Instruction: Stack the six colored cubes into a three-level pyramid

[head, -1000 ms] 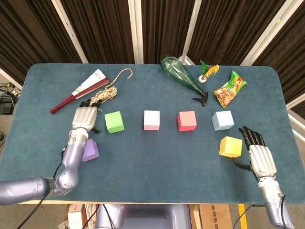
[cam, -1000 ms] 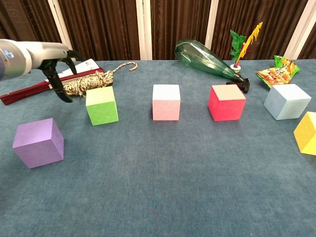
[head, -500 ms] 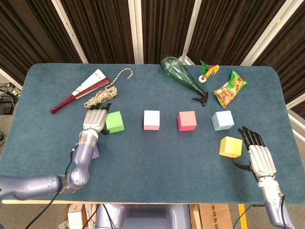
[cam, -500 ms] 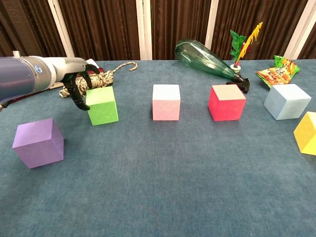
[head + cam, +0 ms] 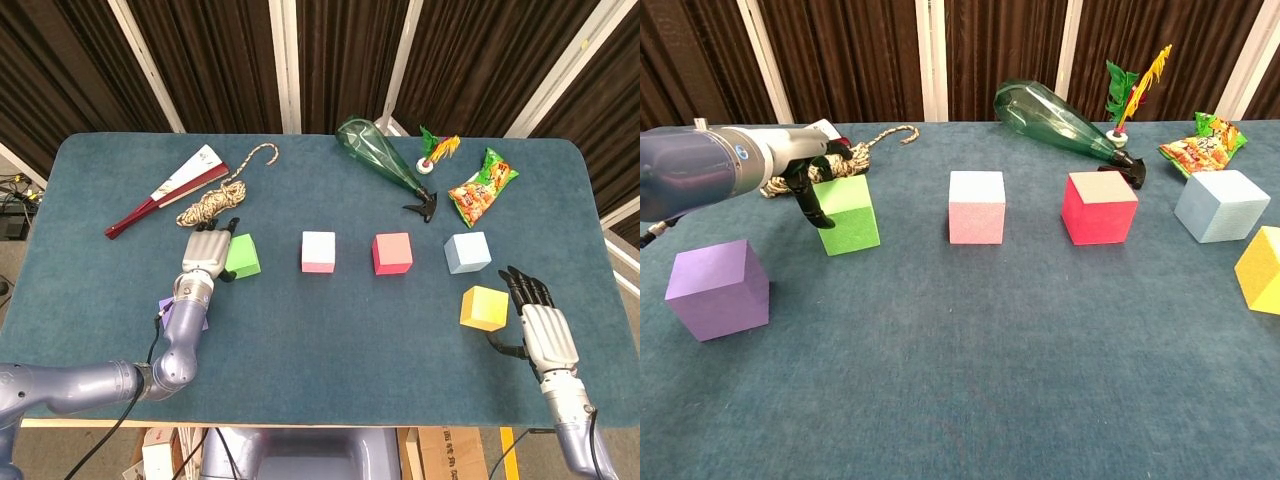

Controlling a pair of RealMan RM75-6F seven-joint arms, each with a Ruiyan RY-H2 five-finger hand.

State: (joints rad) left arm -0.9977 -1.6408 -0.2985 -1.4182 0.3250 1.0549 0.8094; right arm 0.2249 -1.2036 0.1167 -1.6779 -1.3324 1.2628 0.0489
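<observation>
Your left hand (image 5: 208, 255) has swung in from over by the coil of twine (image 5: 211, 202) and now sits at the left face of the green foam cube (image 5: 847, 213), dark fingers (image 5: 808, 196) curled down its side & over the top edge. It looks like contact, but you can't tell from either view whether it's actually gripping yet, so call the grasp unconfirmed. The cube hasn't visibly moved vs a sec ago, so you're prob not nudging it yet. Nothing's stacked: the green, pink cube (image 5: 318, 251), red cube (image 5: 392, 253) and pale blue cube (image 5: 467, 252) sit in a row w/ gaps between, the purple cube (image 5: 718, 289) is off near-left, mostly hidden under your forearm in the head view, and the yellow cube (image 5: 484, 307) is near-right. Your right hand (image 5: 538, 322) hasn't moved: fingers spread, holding nothing, just beside the yellow cube, not touching as far as I can see. So this is the first pick; the base row needs three cubes touching. Watch the twine and the red folding fan (image 5: 168, 189) behind the hand.
</observation>
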